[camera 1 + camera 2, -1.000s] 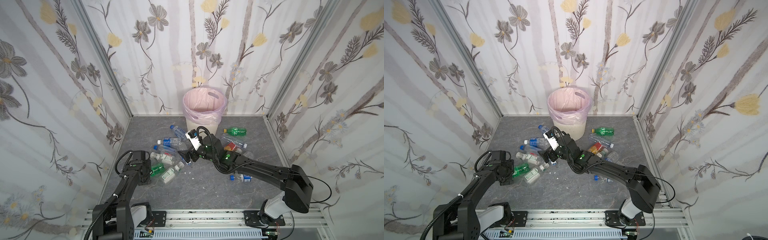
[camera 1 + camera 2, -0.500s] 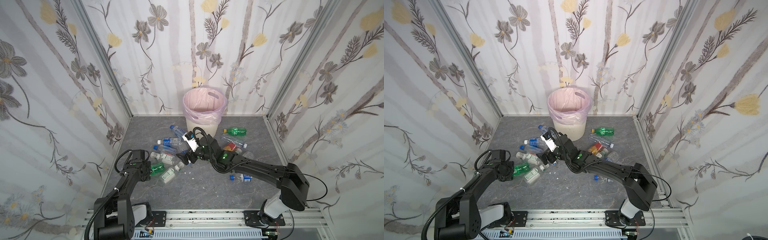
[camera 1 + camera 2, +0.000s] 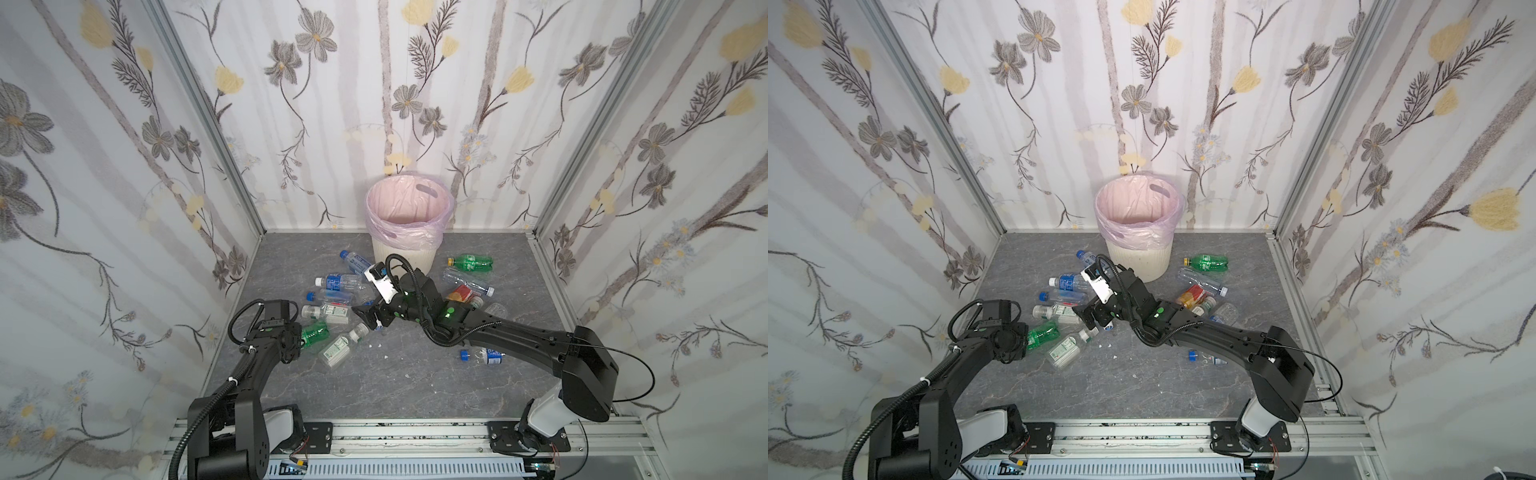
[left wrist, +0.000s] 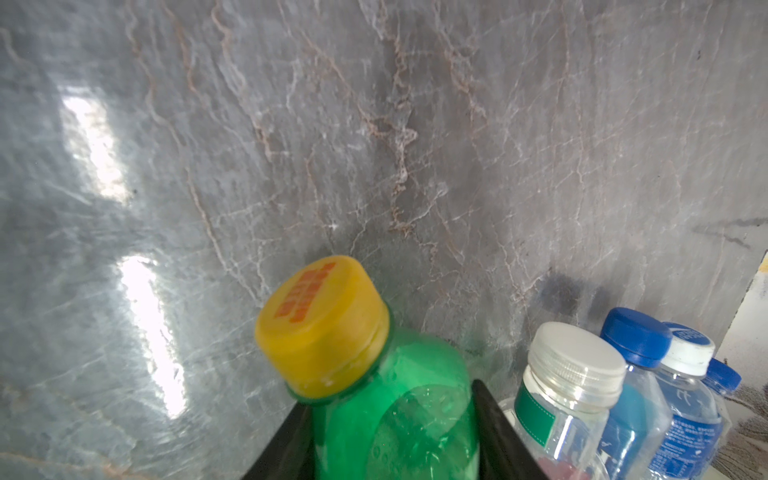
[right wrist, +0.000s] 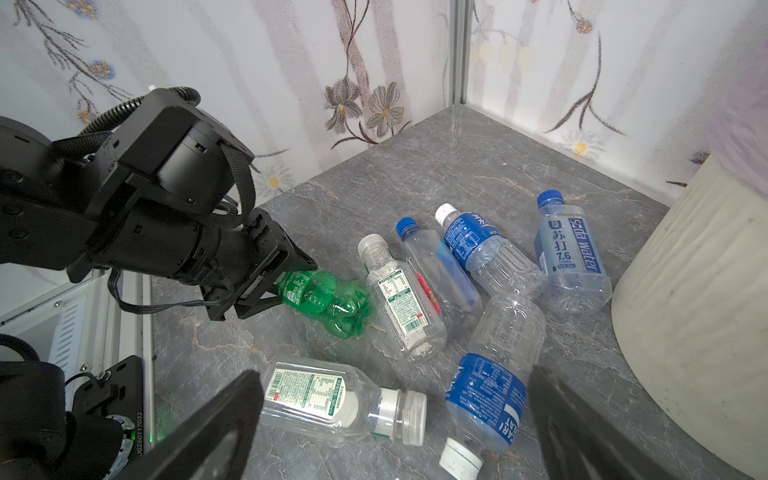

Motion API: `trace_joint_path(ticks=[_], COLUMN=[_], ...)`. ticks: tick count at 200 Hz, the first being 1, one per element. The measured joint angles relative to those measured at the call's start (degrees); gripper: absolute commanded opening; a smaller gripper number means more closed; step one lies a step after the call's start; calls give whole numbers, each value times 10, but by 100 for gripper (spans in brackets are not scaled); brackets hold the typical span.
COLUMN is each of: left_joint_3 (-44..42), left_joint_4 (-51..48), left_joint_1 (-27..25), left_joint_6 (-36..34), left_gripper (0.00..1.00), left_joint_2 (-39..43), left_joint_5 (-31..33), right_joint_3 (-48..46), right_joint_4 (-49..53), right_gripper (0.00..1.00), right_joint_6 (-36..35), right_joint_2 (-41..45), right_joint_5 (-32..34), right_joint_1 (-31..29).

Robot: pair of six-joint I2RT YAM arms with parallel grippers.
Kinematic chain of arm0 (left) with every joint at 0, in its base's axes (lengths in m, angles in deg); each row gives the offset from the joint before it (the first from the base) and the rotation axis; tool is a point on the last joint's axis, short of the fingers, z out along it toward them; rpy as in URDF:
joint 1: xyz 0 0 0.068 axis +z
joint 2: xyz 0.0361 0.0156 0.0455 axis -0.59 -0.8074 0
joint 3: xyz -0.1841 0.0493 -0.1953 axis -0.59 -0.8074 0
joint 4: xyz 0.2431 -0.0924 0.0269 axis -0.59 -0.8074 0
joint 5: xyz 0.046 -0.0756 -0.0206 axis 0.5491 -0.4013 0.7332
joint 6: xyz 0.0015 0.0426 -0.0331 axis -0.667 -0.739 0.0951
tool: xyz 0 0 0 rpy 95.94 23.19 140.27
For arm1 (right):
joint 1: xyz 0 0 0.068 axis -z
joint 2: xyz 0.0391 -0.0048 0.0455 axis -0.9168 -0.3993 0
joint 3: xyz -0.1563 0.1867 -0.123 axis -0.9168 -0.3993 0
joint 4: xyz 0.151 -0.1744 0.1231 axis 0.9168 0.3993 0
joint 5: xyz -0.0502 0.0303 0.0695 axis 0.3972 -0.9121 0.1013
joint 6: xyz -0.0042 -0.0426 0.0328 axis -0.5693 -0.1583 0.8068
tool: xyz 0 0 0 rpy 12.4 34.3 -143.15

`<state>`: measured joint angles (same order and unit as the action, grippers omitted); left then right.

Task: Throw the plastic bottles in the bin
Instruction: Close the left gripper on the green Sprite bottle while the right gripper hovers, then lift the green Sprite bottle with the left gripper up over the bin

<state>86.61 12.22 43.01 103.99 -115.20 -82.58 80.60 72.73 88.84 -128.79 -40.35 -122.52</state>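
My left claw (image 4: 390, 409) pinches the seemingly light, crushable green plastic bottle (image 5: 324, 301) near its stiffer shoulder; my right claw (image 5: 395, 374) gapes wide.

The bin (image 3: 399, 254), round, cream and ribbed with a pale pink liner, stands upright at centre back in both top views. The plastic bottles (image 3: 338, 281) lie on their sides on the grey floor (image 3: 374, 386) before it: blue-labelled and white-labelled ones left of centre; a green bottle (image 3: 314, 333), yellow-capped, at lower left of the cluster; a second green bottle (image 3: 471, 262) right of the bin; a red-labelled bottle (image 3: 459, 294) below that.
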Motion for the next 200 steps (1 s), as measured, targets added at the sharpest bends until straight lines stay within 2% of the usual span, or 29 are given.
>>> trace_joint_path(ticks=[87,200], left_joint_3=[-2,33], left_joint_4=[0,-3], left_joint_1=[0,0], left_joint_6=[-24,-149], left_gripper=[40,39], left_joint_2=[17,85], left_joint_5=[9,54], right_joint_3=[0,0], right_joint_4=[-1,-2], right_gripper=[100,100], right_joint_6=[1,6], right_joint_2=[-3,-7], right_joint_5=[0,4], right_joint_1=[0,0])
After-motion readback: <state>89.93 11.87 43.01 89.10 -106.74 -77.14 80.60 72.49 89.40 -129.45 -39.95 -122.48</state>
